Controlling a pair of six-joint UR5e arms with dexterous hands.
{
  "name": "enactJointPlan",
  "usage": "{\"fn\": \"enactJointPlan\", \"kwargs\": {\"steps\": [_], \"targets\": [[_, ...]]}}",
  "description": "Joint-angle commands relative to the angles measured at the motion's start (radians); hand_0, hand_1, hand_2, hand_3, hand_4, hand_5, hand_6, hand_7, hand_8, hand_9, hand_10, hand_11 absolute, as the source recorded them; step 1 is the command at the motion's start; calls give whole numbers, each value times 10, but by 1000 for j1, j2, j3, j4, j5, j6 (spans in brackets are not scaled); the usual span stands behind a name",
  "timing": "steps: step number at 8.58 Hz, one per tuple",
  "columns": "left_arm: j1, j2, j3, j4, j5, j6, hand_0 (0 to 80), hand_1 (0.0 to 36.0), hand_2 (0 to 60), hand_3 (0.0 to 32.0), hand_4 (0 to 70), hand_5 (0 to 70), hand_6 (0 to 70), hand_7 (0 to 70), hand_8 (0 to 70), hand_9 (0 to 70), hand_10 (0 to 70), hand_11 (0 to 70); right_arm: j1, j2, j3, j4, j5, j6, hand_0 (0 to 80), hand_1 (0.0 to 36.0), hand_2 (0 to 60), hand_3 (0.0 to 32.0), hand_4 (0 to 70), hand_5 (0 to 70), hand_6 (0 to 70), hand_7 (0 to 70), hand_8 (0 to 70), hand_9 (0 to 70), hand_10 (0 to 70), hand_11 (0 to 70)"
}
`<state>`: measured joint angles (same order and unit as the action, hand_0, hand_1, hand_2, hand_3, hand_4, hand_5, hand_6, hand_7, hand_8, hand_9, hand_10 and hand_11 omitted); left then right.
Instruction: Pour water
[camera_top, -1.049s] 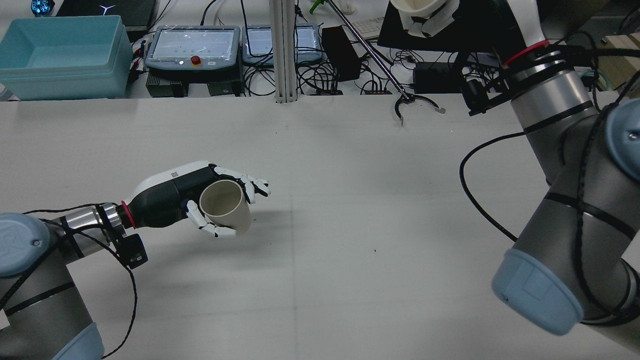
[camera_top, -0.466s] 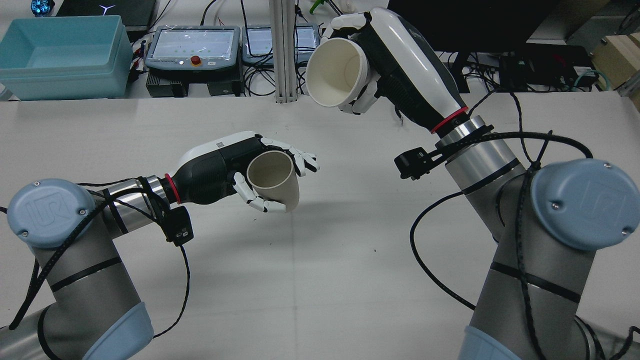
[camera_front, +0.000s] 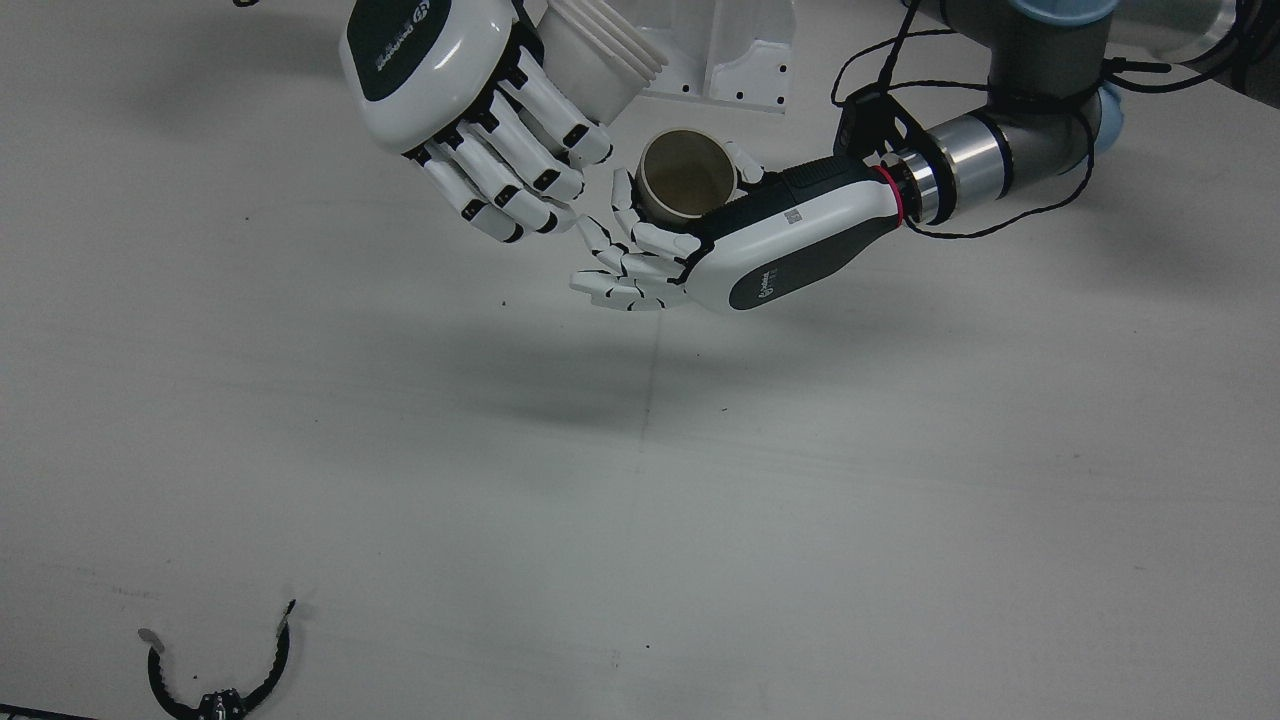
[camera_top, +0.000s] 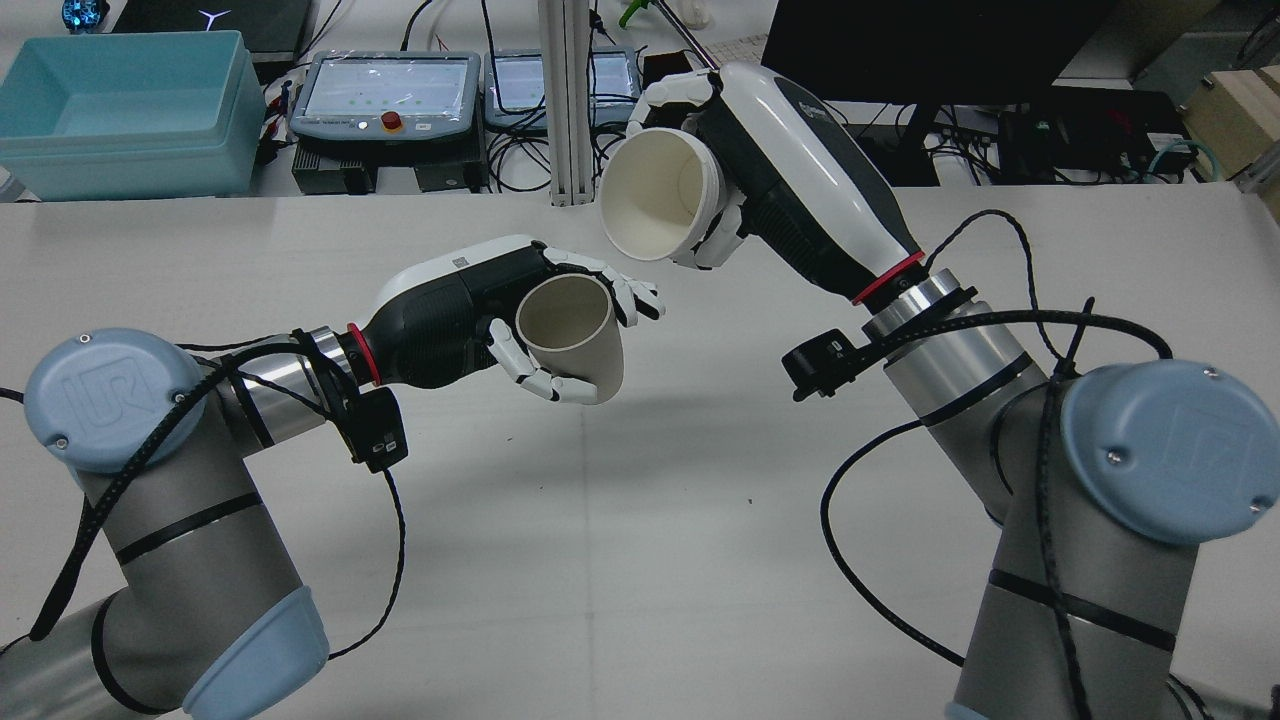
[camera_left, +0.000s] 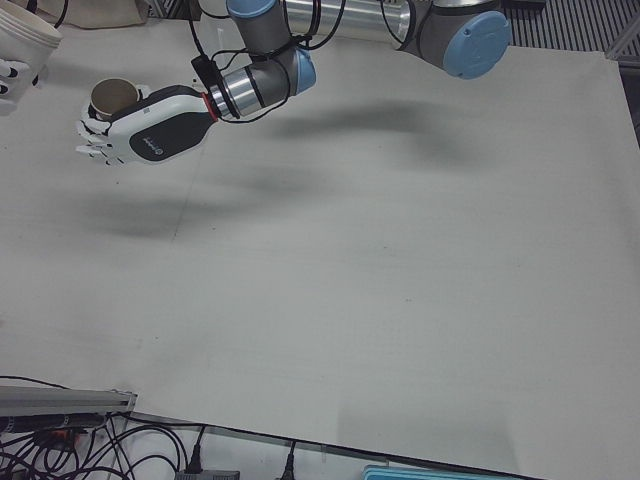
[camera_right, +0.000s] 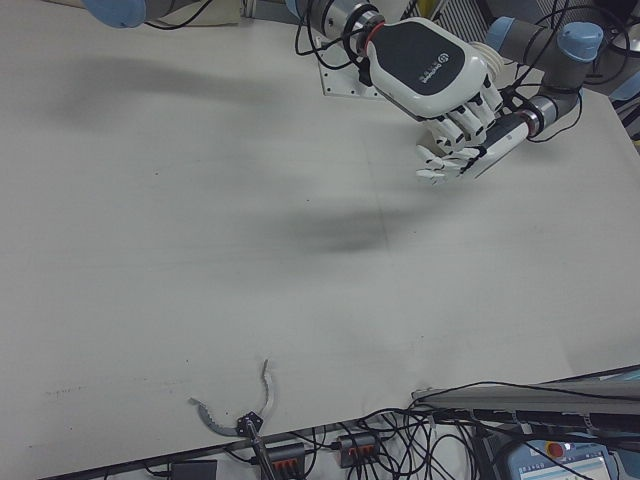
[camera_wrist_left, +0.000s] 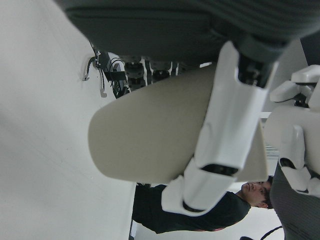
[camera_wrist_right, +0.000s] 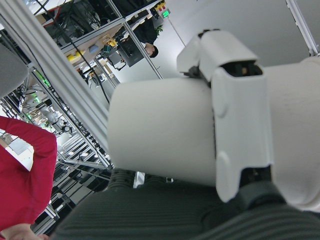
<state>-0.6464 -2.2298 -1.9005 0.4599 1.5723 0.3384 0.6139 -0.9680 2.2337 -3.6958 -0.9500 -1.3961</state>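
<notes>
My left hand (camera_top: 460, 310) is shut on a beige cup (camera_top: 570, 335), held in the air over the table with its mouth up and slightly tilted. Its inside (camera_front: 687, 175) looks empty in the front view. My right hand (camera_top: 790, 180) is shut on a white paper cup (camera_top: 655, 195), tipped with its mouth still facing up, just above and beside the beige cup. The two cups stand close but apart. The front view shows the right hand (camera_front: 450, 70) and white cup (camera_front: 600, 50) next to the left hand (camera_front: 770, 240). I see no water.
A teal bin (camera_top: 125, 110) and two teach pendants (camera_top: 385, 90) lie beyond the table's far edge. A grabber tool's claw (camera_front: 215, 680) rests at that same edge. A person (camera_wrist_left: 200, 210) stands behind the station. The white table (camera_top: 640, 520) spreads below both hands.
The right arm swung in from the right, bringing the white cup down and left toward the beige cup. The left hand rose and moved right with its cup.
</notes>
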Motion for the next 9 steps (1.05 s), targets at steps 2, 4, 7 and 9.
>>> {"fn": "enactJointPlan", "kwargs": {"steps": [2, 4, 7, 9], "targets": [[-35, 271, -3, -204, -3, -59, 800, 360, 600, 0, 700, 700, 322, 258, 176, 154, 105, 184, 148, -301, 224, 4, 73, 319, 800, 360, 600, 0, 617, 700, 570, 691, 363, 478, 391, 586], [-167, 530, 40, -443, 8, -65, 800, 360, 600, 0, 700, 700, 331, 261, 177, 160, 119, 201, 234, -479, 146, 4, 56, 739, 800, 360, 600, 0, 473, 629, 534, 633, 372, 487, 412, 618], [-370, 723, 191, -676, 9, -153, 800, 360, 600, 0, 700, 700, 326, 259, 172, 156, 119, 199, 335, -642, 92, 25, 50, 962, 800, 360, 600, 0, 193, 454, 429, 489, 401, 522, 439, 661], [-418, 795, 234, -756, 9, -162, 800, 360, 600, 0, 700, 700, 327, 258, 173, 157, 119, 199, 334, -719, -83, 298, 25, 1017, 800, 360, 600, 0, 200, 444, 443, 485, 421, 547, 451, 677]]}}
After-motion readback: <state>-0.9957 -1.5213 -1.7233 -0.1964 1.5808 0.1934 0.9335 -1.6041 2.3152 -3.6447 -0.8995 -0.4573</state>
